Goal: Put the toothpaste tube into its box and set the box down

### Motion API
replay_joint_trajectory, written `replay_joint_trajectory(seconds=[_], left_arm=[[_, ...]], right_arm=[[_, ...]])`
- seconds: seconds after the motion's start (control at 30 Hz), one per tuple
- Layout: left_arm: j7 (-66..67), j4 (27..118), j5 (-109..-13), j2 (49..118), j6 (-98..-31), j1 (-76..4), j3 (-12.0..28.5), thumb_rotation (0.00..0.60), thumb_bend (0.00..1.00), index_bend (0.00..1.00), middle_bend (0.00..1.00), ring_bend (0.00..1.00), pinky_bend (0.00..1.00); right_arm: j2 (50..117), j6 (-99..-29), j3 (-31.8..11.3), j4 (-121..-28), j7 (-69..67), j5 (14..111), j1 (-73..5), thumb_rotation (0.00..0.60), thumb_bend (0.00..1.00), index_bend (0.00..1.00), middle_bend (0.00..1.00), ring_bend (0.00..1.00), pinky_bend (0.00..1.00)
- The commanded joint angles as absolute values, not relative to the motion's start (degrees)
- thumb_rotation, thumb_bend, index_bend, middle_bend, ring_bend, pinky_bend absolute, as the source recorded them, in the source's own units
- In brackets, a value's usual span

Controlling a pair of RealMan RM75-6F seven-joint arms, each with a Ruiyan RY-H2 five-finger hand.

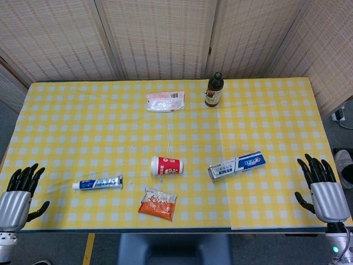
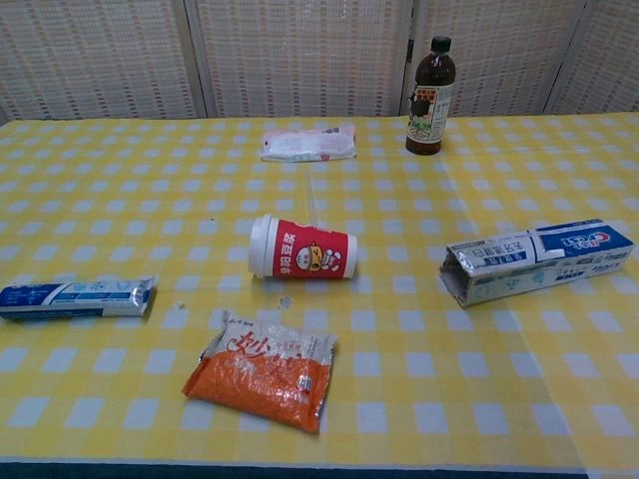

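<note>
A blue and white toothpaste tube (image 1: 98, 183) (image 2: 76, 297) lies flat on the left part of the yellow checked table (image 1: 83, 127), cap end to the left. Its box (image 1: 236, 166) (image 2: 539, 260) lies on its side at the right, open end facing left. My left hand (image 1: 20, 194) hovers at the table's front left corner, fingers spread, holding nothing. At the front right corner my right hand (image 1: 322, 189) is likewise spread and empty. Neither hand shows in the chest view. Each hand is well apart from tube and box.
A red and white cup (image 1: 166, 165) (image 2: 302, 247) lies on its side mid-table. An orange snack packet (image 1: 158, 203) (image 2: 263, 370) lies in front of it. A dark bottle (image 1: 214, 90) (image 2: 430, 96) stands at the back, with a pink-white packet (image 1: 165, 102) (image 2: 309, 144) to its left.
</note>
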State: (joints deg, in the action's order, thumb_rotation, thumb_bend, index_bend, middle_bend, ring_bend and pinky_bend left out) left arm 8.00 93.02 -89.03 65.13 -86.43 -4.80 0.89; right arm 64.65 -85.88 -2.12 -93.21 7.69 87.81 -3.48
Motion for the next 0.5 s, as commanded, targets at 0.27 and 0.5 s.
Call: replay_joint_trajectory(seconds=[0.27, 0.5], left_arm=[[7.58, 94.19, -90.59, 64.97, -84.45, -5.44, -0.67, 0.6, 0.3, 0.05, 0.06, 0.05, 0.02], [7.55, 95.09, -92.63, 65.28, -82.01, -6.73, -2.05, 0.6, 0.31, 0.06, 0.14, 0.18, 0.23]], right_arm=[[64.22, -86.56, -1.53, -93.52, 7.23, 89.14, -3.06, 0.6, 0.32, 0.0, 0.0, 0.0, 0.0], [64.38, -86.37, -1.34, -93.56, 7.58, 89.45, -3.05, 0.6, 0.32, 0.0, 0.0, 0.0, 0.0]])
